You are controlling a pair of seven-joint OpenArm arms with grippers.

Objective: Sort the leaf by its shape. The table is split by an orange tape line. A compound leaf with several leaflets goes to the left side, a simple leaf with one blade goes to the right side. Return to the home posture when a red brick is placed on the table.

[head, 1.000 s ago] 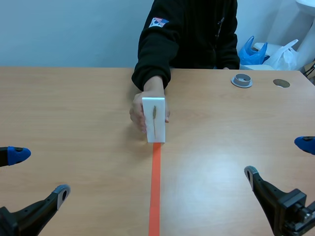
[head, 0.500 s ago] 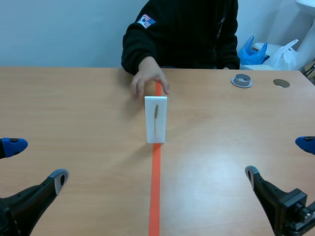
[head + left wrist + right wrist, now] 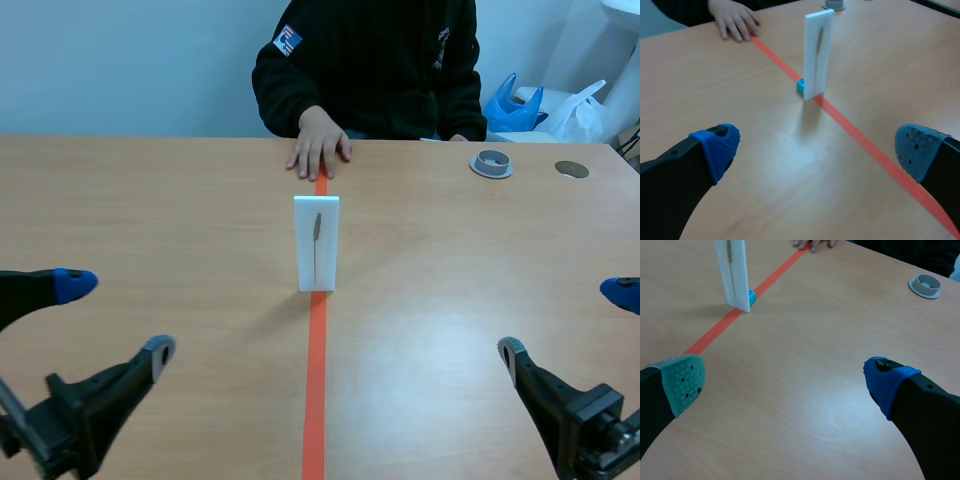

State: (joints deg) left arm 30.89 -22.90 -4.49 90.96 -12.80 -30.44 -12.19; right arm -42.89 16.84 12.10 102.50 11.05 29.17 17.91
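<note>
Card (image 3: 316,243) with slim leaf (image 3: 317,228) stands on the tape line (image 3: 316,380); your left end effector (image 3: 818,147) and right end effector (image 3: 785,381) gape, empty.

leaf (image 3: 317,232): a thin dark streak on the card (image 3: 317,262), too small to tell one blade from several leaflets; blurred in the left wrist view.
card: top cut off in the right wrist view.
block (image 3: 800,86): blue, at the card's foot, mostly hidden behind the card; fully hidden in the scene view.
person (image 3: 370,60): beyond the card, head cut off.
hand (image 3: 319,152): beyond the card; only fingertips show in the right wrist view.
ring (image 3: 491,163): right of the card; cut off in the left wrist view.
right gripper (image 3: 565,322): outer finger cut off in the scene view, only its blue tip shows.
bags (image 3: 540,110): far right of the card, partly behind the person.
</note>
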